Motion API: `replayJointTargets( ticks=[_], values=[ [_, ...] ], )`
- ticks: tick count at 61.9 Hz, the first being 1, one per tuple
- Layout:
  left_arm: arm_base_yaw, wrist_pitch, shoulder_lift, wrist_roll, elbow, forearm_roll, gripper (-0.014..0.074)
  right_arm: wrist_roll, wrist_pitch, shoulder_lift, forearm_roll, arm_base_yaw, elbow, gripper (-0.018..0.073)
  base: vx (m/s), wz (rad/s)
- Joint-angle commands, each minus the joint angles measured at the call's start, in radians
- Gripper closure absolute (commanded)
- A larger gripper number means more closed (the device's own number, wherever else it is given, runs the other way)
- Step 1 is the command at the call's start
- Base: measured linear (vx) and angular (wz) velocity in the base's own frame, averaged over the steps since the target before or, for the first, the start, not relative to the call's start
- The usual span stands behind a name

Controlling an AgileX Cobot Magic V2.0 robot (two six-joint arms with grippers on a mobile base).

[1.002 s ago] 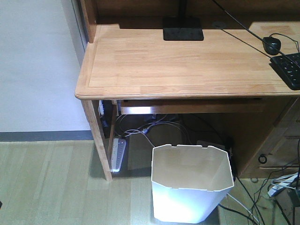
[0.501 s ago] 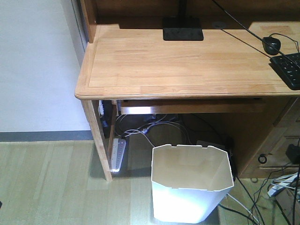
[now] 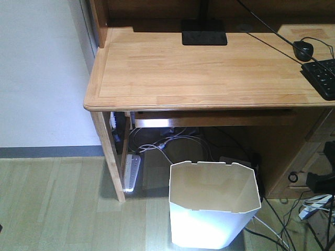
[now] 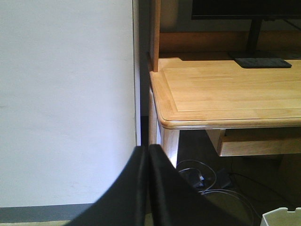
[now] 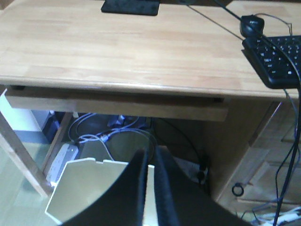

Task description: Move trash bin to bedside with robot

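Observation:
The white faceted trash bin (image 3: pixel 214 209) stands upright on the floor under the front edge of the wooden desk (image 3: pixel 199 68), its cream inside empty. My right gripper (image 5: pixel 150 154) hangs to the right of the bin, in front of the drawer unit, with only a thin slit between its black fingers and nothing in them. A dark part of the right arm (image 3: pixel 320 181) shows at the right edge of the front view. My left gripper (image 4: pixel 148 149) is shut and empty, left of the desk by the white wall; a corner of the bin (image 4: pixel 282 216) shows low right. The bedside is out of view.
A keyboard (image 3: pixel 322 76), a mouse (image 3: pixel 302 49) and a monitor base (image 3: pixel 204 37) lie on the desk. Under it are a power strip (image 3: pixel 132 170) and tangled cables (image 3: pixel 172 141). A drawer unit (image 3: pixel 309 151) stands right of the bin, a desk leg (image 3: pixel 110 157) to its left.
A dark part of the right arm has come into the front view at its right edge. The bin has not moved.

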Motion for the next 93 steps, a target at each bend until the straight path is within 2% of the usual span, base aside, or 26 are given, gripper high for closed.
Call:
replayJointTargets(
  ticks=[1, 17, 25, 34, 42, 61, 71, 79, 87, 93],
  values=[
    [-0.006, -0.073, -0.01, -0.009, 0.029, -0.004, 0.0602, -0.001, -0.019, 0.009, -0.009, -0.005, -0.035, 0.0421, 0.0, 0.0],
    [-0.006, -0.073, -0.01, -0.009, 0.029, -0.004, 0.0602, 0.017, 0.007, 0.009, -0.009, -0.005, -0.035, 0.0144, 0.0, 0.0],
    [-0.006, -0.073, -0.01, -0.009, 0.029, -0.004, 0.0602, 0.022, 0.036, 0.009, -0.009, -0.005, -0.035, 0.0067, 0.0, 0.0],
    [-0.006, -0.073, -0.01, -0.009, 0.029, -0.004, 0.0602, 0.029, 0.033, 0.009, -0.009, -0.005, -0.035, 0.006, 0.0, 0.0],
    [-0.006, -0.073, -0.01, -0.009, 0.029, -0.004, 0.0602, 0.089, 0.059, 0.042, -0.009, -0.005, -0.051, 0.0064, 0.0, 0.0],
    [-0.006, -0.073, -0.01, -0.009, 0.029, -0.004, 0.0602, 0.088, 0.117, 0.398, -0.015, -0.01, -0.258, 0.0064, 0.0, 0.0],
    [-0.006, -0.073, -0.01, -0.009, 0.029, -0.004, 0.0602, 0.078, 0.134, 0.567, -0.009, -0.079, -0.342, 0.0064, 0.0, 0.0],
    [-0.006, -0.073, -0.01, -0.009, 0.029, -0.004, 0.0602, -0.029, 0.128, 0.675, 0.033, -0.143, -0.39, 0.0064, 0.0, 0.0],
    [-0.006, -0.073, -0.01, -0.009, 0.029, -0.004, 0.0602, -0.167, 0.117, 0.81, 0.149, -0.191, -0.433, 0.0064, 0.0, 0.0],
    [-0.006, -0.073, -0.01, -0.009, 0.029, -0.004, 0.0602, -0.28, 0.097, 0.917, 0.211, -0.195, -0.464, 0.0064, 0.0, 0.0]
  ],
)
